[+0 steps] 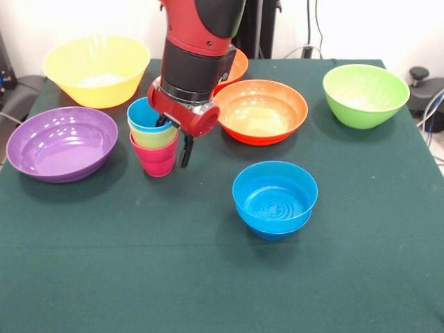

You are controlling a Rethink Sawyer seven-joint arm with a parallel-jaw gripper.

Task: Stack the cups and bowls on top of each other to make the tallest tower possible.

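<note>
At the far left, a glossy purple plastic bowl lies on the dark green cloth-covered surface. Behind it stands a large yellow plastic bowl. To the right of these are three plastic cups nested in one stack: the red-pink cup at the bottom, the translucent yellow cup in it, and the light blue cup on top. The red and black arm's end effector is at the stack's right side. One dark finger hangs beside the pink cup and another part reaches the blue cup's rim, but I cannot tell if it grips. Further right is a wide orange bowl, with a second orange bowl partly hidden behind the arm. Nearer the front, two small blue bowls are nested together. The lime green bowl is at the far right.
</note>
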